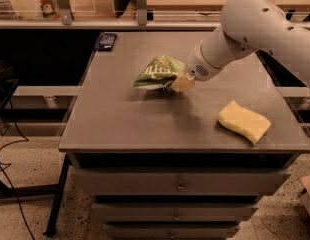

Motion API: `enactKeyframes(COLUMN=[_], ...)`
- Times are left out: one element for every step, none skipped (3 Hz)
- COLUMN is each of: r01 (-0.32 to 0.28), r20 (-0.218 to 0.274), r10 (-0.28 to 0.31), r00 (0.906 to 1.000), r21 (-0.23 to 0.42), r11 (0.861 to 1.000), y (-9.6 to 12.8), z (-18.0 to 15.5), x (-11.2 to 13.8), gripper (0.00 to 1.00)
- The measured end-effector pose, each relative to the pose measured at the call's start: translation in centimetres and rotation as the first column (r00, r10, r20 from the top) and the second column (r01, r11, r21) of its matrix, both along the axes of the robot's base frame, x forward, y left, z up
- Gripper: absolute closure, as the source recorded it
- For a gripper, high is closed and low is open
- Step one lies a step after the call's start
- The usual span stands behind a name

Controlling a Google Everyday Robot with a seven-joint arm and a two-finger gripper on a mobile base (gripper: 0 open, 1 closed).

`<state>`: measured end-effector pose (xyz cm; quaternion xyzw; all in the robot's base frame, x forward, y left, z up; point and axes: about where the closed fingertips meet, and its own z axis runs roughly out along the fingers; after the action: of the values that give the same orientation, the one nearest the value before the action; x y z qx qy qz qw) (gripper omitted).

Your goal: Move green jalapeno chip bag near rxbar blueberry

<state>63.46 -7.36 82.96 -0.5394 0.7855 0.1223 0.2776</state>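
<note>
The green jalapeno chip bag is crinkly green with white lettering and rests tilted on the middle of the grey table, with its shadow under it. My gripper, with tan fingers, is shut on the bag's right end. The white arm reaches in from the upper right. The rxbar blueberry is a small flat dark packet with bluish patches, lying at the table's far left corner, well up and left of the bag.
A yellow wavy sponge lies on the table's right front. A shelf rail with posts runs behind the table. Drawers sit below the tabletop. Cables lie on the floor at left.
</note>
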Motion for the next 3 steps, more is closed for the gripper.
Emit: enactKeyframes(r01=[-0.003,-0.003,0.002], r20=[-0.002,-0.002,0.014], r10=[0.003,0.003,-0.002], r00=[1.0,1.0,0.9999], r21=[0.0,0.0,-0.003], r11=[1.0,1.0,1.0], y=[0.14,0.15,0.31], z=[-0.12,-0.12,0.54], x=[-0.02,-0.02,0.8], gripper=[1.0,1.0,1.0])
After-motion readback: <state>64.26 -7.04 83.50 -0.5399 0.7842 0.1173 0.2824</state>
